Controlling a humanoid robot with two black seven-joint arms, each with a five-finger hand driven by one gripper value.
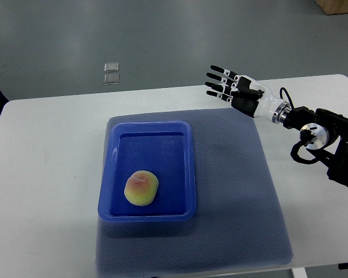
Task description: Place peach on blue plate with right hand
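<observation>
Top view, steep and downward, onto a white table (46,145) covered in part by a dark blue textured mat (238,191). On the mat's left half, a rectangular blue plastic tray-like plate (188,168). Inside it, toward seven o'clock of its floor, a round yellow-green peach with a pink blush (141,187), resting on the floor, apart from the near wall. Out at two o'clock from the plate, well apart from it, the black-and-white right hand (235,90), fingers (216,85) spread and straight, grasping nothing, hanging over the mat's far right corner and the bare table beyond. Forearm and cabling running off to the right edge at three o'clock. No left arm anywhere in sight. On the grey floor past the table, at twelve o'clock, two small pale square objects (111,73), unrelated to the job. By the look of things, placement done: peach in the plate, hand released and clear. Nothing obvious left except perhaps drawing the arm back to rest
</observation>
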